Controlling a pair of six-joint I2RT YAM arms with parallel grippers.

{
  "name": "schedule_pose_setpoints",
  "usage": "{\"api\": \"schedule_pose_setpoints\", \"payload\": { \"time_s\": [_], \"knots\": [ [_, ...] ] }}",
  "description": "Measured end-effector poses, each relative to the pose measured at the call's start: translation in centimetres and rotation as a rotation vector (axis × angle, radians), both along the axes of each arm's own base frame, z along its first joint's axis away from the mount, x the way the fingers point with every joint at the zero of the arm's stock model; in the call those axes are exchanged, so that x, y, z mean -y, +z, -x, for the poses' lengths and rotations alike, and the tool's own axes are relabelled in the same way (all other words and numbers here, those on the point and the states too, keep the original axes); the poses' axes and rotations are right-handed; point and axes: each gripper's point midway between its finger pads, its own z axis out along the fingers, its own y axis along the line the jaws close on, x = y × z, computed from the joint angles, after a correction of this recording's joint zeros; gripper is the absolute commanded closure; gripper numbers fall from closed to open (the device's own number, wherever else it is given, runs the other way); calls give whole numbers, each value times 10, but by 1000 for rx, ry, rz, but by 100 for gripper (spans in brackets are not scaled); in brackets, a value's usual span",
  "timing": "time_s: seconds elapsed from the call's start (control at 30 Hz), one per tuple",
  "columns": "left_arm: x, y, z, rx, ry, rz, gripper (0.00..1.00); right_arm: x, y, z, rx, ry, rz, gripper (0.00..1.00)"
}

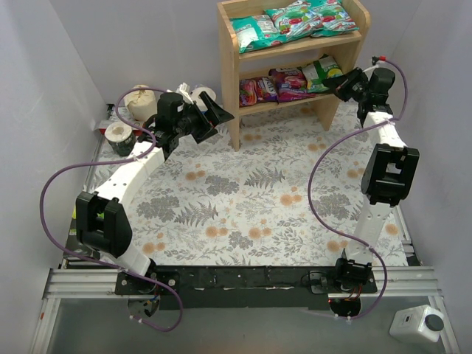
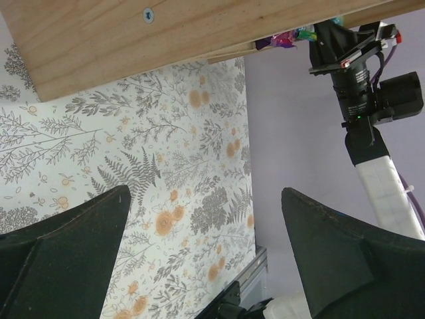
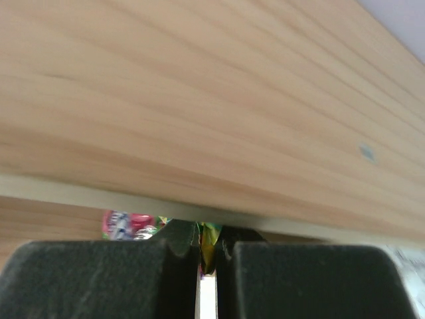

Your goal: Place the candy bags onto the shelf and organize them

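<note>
The light-wood shelf stands at the back. Three teal candy bags lie on its upper tier. Two purple-magenta bags and the green-and-yellow bag lie on the lower tier. My right gripper is at the right end of the lower tier, shut on the edge of the green-and-yellow bag, under a shelf board. A purple-magenta bag shows beyond it. My left gripper is open and empty just left of the shelf; the left wrist view shows mostly tablecloth between its fingers.
Several paper rolls stand at the back left behind the left arm. The floral cloth covers the table. Grey walls close in on both sides. A small white device sits at the near right.
</note>
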Motion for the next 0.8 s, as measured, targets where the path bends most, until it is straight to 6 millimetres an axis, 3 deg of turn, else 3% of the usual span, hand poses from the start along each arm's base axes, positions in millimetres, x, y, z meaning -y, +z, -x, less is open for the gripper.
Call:
{"api": "schedule_pose_setpoints", "payload": {
  "time_s": [0.17,0.5,0.8],
  "knots": [
    [-1,0,-1,1,1,-2,2,11,-27,6,-111,-22,14,99],
    [-1,-1,-1,0,0,-2,2,9,-25,4,-174,32,30,99],
    [-1,-2,0,-6,1,-3,2,-5,-23,-2,-199,66,13,99]
  ]
}}
